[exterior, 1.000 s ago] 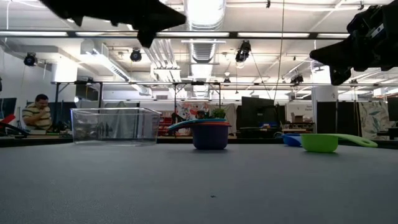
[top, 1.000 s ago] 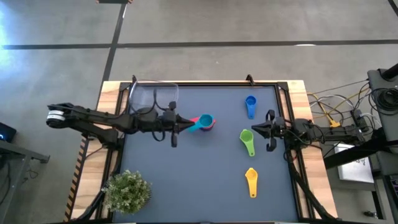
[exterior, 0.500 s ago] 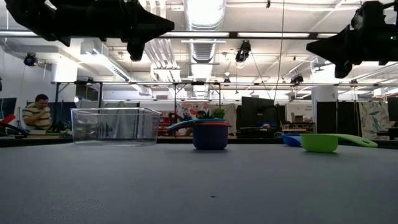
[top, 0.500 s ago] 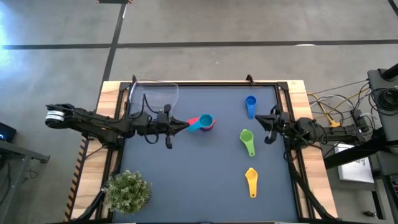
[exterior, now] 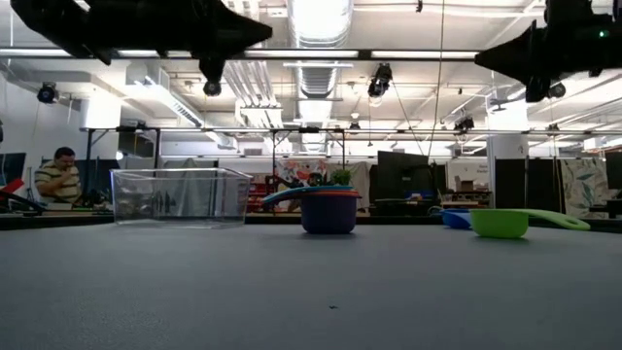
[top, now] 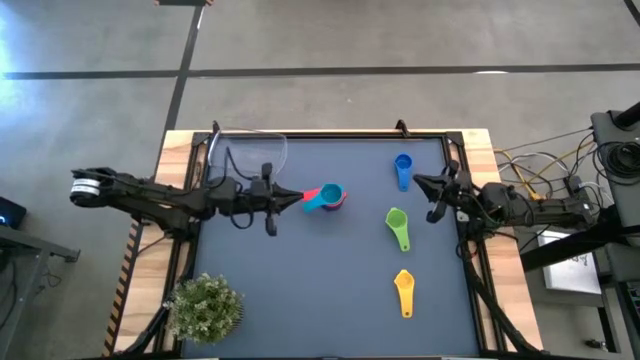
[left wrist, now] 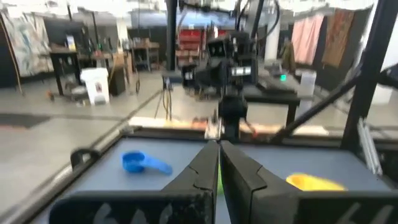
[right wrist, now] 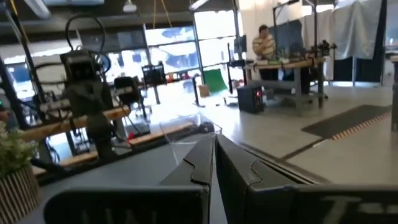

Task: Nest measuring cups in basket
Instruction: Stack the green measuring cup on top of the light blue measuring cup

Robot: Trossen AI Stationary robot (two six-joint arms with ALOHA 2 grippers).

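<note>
Basket (top: 248, 157) sits empty at the counter's (top: 300, 290) far-left corner. Right of it lies a nested stack (top: 329, 197), teal handle pointing toward the near left. Blue cup (top: 402, 170), green cup (top: 398, 227) and yellow cup (top: 403, 291) lie farther right, handles pointing toward the near edge. Left gripper (top: 297, 196) and right gripper (top: 418, 181) hover pinched closed, empty.

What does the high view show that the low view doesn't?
Only the high view shows the yellow cup near the table's front, the potted plant at the left front corner, and where each cup lies. Only the low view shows a seated person in the room behind. Both show the clear basket, the stack of cups, the green cup, and the left gripper and right gripper, both shut and empty.
</note>
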